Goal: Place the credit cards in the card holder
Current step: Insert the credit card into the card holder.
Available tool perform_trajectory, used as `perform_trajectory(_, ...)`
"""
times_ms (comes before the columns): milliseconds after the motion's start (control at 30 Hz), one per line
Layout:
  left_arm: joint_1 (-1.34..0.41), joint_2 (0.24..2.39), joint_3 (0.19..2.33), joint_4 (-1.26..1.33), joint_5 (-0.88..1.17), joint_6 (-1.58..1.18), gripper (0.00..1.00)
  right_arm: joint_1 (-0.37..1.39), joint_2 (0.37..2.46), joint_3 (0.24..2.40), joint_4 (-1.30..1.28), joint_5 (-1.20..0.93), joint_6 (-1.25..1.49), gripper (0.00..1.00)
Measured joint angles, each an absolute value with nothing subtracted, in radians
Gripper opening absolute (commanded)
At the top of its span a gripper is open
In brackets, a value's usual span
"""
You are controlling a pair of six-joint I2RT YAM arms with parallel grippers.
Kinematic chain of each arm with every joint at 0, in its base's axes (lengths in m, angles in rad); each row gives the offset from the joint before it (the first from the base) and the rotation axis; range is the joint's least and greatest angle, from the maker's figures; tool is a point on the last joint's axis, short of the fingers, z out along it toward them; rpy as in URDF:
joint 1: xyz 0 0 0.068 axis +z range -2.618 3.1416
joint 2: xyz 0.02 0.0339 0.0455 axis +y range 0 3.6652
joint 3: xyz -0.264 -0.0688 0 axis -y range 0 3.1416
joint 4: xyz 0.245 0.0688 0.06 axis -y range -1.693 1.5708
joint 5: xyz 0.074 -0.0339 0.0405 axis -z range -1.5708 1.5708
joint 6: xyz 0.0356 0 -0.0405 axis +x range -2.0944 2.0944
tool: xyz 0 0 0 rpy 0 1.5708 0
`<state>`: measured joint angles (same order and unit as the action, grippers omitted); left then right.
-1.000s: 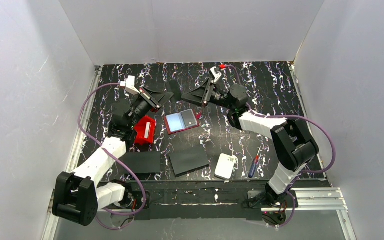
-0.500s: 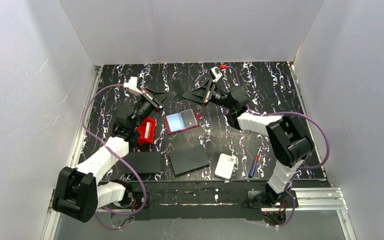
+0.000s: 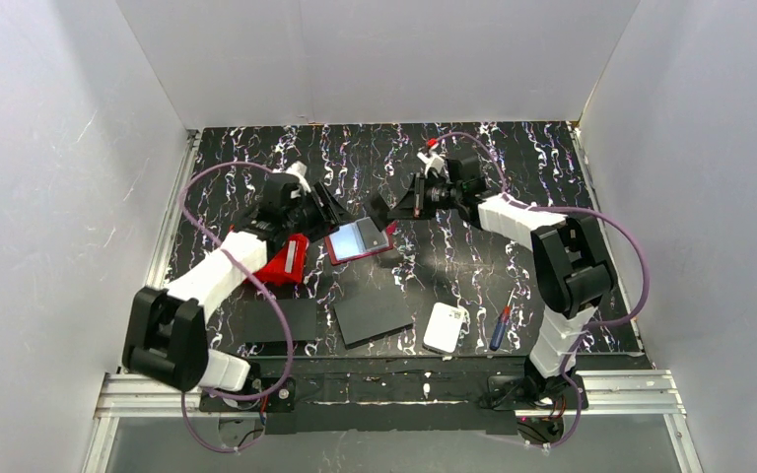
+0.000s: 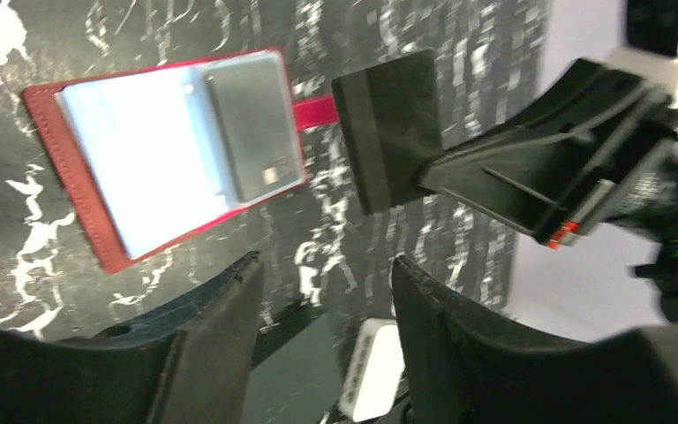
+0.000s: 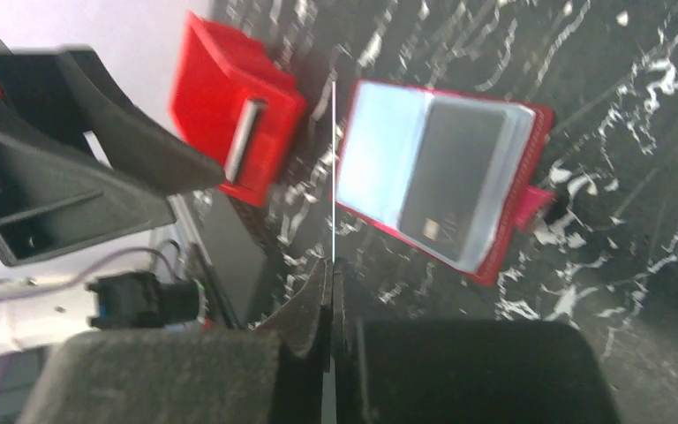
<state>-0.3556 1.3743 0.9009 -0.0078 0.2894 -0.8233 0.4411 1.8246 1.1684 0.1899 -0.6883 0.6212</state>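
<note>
Three cards are showing, along with one card holder, one bin, two black sheets, one pad and one screwdriver. At the left, the red bin (image 3: 278,268) is sitting on the marbled table (image 3: 513,158), with a pale binned card (image 5: 247,137) standing on edge inside it. The left gripper (image 4: 325,265) is hovering just right of the bin, by the holder's left edge, its fingers standing apart and gripping nothing.

The card holder (image 4: 159,150) is lying open and flat at mid-table. A dark chip card (image 4: 252,132) is sitting in its right pocket, its print too blurred to read. The right gripper (image 5: 329,265) is hanging over the holder's far right side, jaws pressing together on a thin held card (image 5: 333,168) seen edge-on. The held card is covering the end of the holder's red tab in the left wrist view.

Nearer the bases, the left black sheet (image 3: 276,320) and right black sheet (image 3: 373,315) are lying flat. The white pad (image 3: 446,327) and then the blue-and-red screwdriver (image 3: 501,325) are lying to their right.
</note>
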Motion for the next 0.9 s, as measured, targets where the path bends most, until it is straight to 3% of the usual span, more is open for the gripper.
perform_trajectory(367,-0.365,1.696,1.020,-0.181,0.250,-0.645,0.18,0.466,1.970,1.211,-0.009,-0.768,0.478,0.01)
perform_trajectory(900,-0.365,1.749,1.026,-0.210,0.172,-0.601,0.11,0.482,2.068,1.289,-0.008,-0.764,0.505,0.01)
